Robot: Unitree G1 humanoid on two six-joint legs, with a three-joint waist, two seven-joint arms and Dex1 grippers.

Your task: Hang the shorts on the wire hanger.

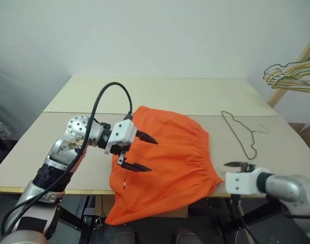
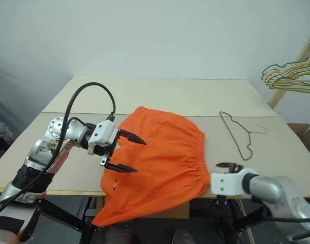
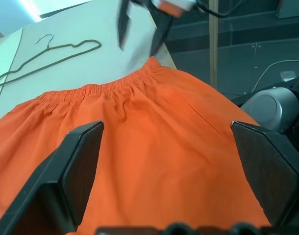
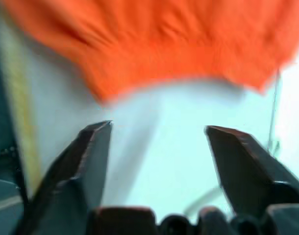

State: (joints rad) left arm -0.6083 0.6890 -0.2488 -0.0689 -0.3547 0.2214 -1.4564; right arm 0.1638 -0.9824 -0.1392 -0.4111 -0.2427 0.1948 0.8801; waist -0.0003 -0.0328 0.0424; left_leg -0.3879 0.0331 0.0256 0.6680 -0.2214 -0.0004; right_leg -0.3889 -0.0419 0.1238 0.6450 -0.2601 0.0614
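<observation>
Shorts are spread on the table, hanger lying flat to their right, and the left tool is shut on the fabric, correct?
Not quite. The left tool is open, hovering over the shorts without gripping them; the left wrist view shows its fingers spread wide apart. The shorts do lie on the table, with the hanger flat to their right.

You are looking at soft, matt orange cloth: the shorts, creased all over and puckered along the gathered waistband. Beside them lies the wire hanger, thin dull olive-grey metal. The table shows you a smooth, matt pale board with a raw yellowish edge. Your left gripper has a white plastic shell and black, faintly glossy fingers; the right gripper has the same.
</observation>
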